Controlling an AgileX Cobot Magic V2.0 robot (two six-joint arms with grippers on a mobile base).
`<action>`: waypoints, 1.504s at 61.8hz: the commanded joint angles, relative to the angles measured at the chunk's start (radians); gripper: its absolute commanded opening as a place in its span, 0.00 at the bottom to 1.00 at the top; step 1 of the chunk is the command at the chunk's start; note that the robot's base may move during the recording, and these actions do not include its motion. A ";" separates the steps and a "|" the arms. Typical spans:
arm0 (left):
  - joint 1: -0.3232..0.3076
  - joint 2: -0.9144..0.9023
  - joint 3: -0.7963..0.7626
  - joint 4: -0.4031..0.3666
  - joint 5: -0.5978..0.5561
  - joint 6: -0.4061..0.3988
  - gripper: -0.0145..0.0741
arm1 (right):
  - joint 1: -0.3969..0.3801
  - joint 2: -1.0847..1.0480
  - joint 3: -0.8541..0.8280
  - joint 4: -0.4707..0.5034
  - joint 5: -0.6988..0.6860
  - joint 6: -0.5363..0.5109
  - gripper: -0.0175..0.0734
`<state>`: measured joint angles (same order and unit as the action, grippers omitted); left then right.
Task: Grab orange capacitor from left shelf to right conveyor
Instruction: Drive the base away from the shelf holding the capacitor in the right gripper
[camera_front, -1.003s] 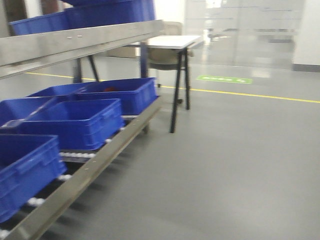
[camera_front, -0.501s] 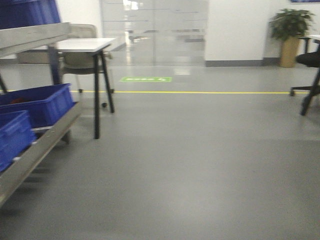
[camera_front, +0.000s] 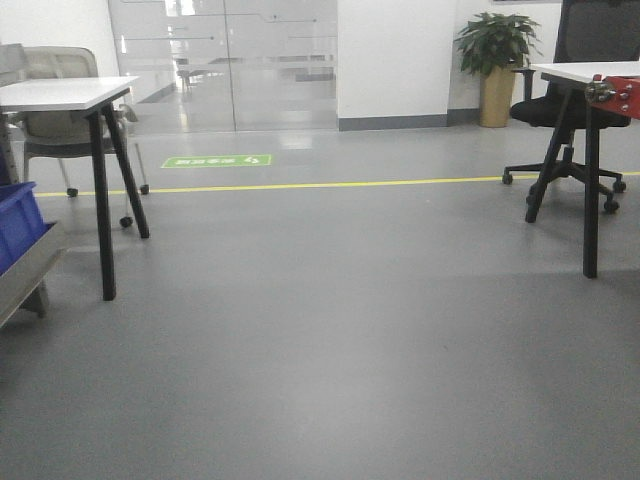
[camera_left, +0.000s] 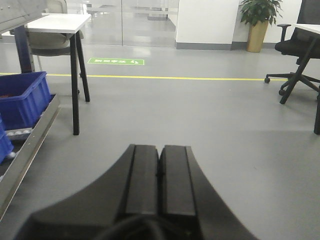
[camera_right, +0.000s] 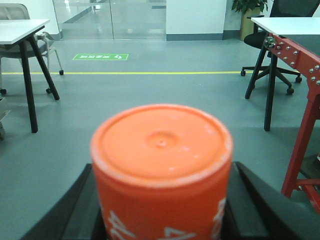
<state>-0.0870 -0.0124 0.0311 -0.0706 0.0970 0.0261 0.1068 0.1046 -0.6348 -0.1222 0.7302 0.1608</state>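
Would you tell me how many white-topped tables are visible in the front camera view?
2: one white table at the left beside the shelf end, another table at the right edge, cut off by the frame; others may lie outside view.

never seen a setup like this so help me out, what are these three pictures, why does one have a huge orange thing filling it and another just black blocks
It is a wheeled robot with two arms and three cameras. The front view looks ahead over a grey office floor, with a white table on the left.

The other two cameras sit on the wrists, just behind each gripper. The black blocks are the left gripper, its two fingers pressed together with nothing between them.

The orange thing is a small orange can seen very close, held in the right gripper. At the right edge is a red bolted frame, part of the conveyor. The left wrist view shows a blue bin on the metal shelf.
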 joint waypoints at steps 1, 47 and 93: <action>-0.004 -0.013 -0.004 -0.003 -0.085 -0.002 0.02 | 0.001 0.017 -0.031 -0.005 -0.087 -0.004 0.35; -0.004 -0.011 -0.004 -0.003 -0.085 -0.002 0.02 | 0.001 0.017 -0.031 -0.005 -0.087 -0.004 0.35; -0.004 -0.011 -0.004 -0.003 -0.085 -0.002 0.02 | 0.001 0.017 -0.031 -0.005 -0.087 -0.004 0.35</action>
<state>-0.0870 -0.0124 0.0311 -0.0706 0.0970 0.0261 0.1068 0.1046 -0.6348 -0.1204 0.7302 0.1608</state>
